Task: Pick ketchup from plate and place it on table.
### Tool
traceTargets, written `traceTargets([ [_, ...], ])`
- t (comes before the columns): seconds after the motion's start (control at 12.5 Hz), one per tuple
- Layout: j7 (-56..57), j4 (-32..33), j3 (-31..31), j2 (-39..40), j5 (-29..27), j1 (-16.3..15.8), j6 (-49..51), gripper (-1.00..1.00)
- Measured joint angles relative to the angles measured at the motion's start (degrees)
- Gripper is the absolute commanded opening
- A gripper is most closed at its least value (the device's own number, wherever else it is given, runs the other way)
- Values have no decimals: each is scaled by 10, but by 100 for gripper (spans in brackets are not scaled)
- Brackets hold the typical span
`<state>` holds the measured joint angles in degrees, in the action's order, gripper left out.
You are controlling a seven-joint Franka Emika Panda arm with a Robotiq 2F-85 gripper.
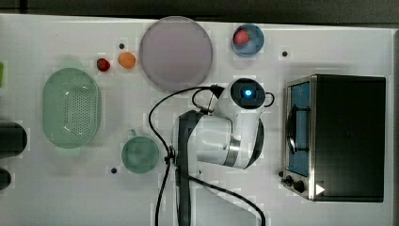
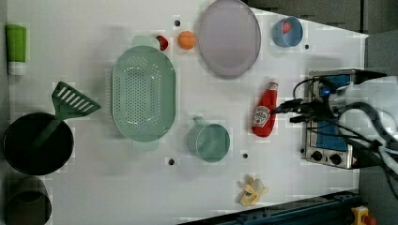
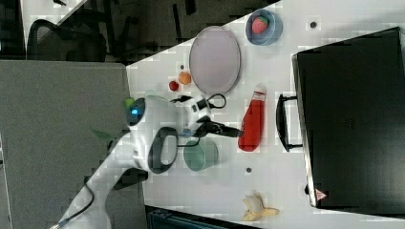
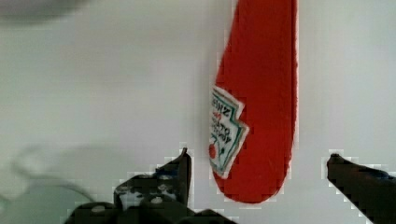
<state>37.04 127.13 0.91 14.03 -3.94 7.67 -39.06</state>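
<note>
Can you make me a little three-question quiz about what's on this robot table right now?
1. True or false: the red plastic ketchup bottle lies on the white tabletop, not on the large round lilac plate.
2. The small blue bowl holds: A) a banana B) something red C) an orange ball.
3. Fill in: the black gripper is ____ around the bottle's base.

Key: 1 true. 2 B. 3 open, one finger on each side, apart from the bottle.

One ketchup bottle [image 2: 264,111], one plate [image 2: 229,37], one basket [image 2: 143,93], one banana [image 2: 252,191].
</note>
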Motion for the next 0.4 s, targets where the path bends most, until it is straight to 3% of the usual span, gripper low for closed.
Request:
traceTargets([
  [0.4, -136, -130, 6, -91, 1, -2, 124, 100],
])
